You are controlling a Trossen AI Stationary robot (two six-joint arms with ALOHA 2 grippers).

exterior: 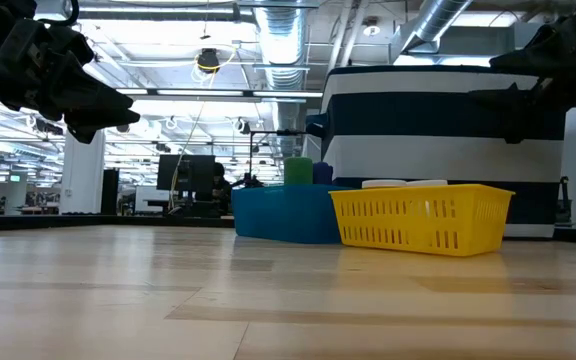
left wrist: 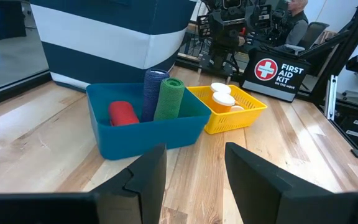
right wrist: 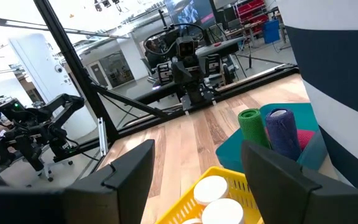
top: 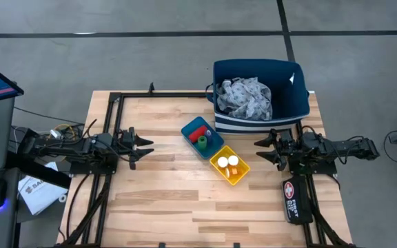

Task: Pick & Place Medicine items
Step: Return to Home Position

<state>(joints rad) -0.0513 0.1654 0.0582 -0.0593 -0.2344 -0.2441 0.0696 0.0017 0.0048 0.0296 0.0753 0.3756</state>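
Note:
The medicine items lie in two trays at the table's middle. A red item (left wrist: pixel 124 113) lies in the blue tray, where a blue one (left wrist: pixel 155 93) and a green one (left wrist: pixel 169 98) stand. White-capped bottles (top: pixel 228 162) lie in the yellow tray (left wrist: pixel 241 115). My left gripper (top: pixel 145 147) hovers level to the left of the trays, open and holding nothing (left wrist: pixel 194 155). My right gripper (top: pixel 260 150) hovers level to their right, also open and holding nothing (right wrist: pixel 197 152). Both point at the trays from a distance.
A navy and white striped bin (top: pixel 220 118) holding a grey-blue patterned cloth (top: pixel 247 96) stands at the far edge behind the trays. A black first aid kit (top: pixel 295 198) lies near the right arm's base. Bare wood (top: pixel 185 207) stretches toward the near edge.

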